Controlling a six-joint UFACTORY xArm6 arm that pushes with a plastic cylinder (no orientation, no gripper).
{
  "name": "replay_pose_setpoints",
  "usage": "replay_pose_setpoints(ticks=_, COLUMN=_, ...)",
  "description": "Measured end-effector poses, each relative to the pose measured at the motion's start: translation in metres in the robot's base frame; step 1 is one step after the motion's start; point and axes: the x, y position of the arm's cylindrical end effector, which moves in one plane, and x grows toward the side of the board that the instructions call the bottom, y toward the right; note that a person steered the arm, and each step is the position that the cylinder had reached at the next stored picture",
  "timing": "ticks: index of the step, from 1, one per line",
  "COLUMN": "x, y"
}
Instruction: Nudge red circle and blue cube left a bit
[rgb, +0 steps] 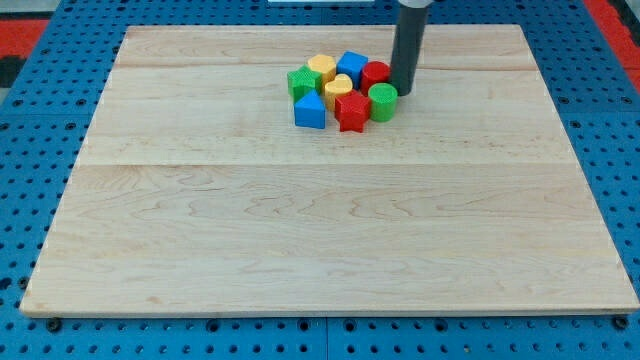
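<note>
The red circle (375, 73) and the blue cube (352, 64) sit side by side at the top of a tight cluster of blocks near the view's top centre. My tip (402, 92) stands just to the right of the red circle, touching or nearly touching it, and just above the green circle (382, 102). The dark rod rises from there out of the view's top.
The cluster also holds a yellow hexagon (321, 68), a green star-like block (302, 82), a yellow heart (338, 91), a blue triangular block (310, 110) and a red star (352, 112). All lie on the wooden board (300, 230).
</note>
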Motion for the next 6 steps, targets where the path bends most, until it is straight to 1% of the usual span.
replay_pose_setpoints(ticks=1, x=-0.008, y=-0.017)
replay_pose_setpoints(ticks=3, x=-0.026, y=-0.019)
replay_pose_setpoints(ticks=4, x=-0.04, y=0.0)
replay_pose_setpoints(ticks=5, x=-0.054, y=0.002)
replay_pose_setpoints(ticks=6, x=-0.045, y=-0.013)
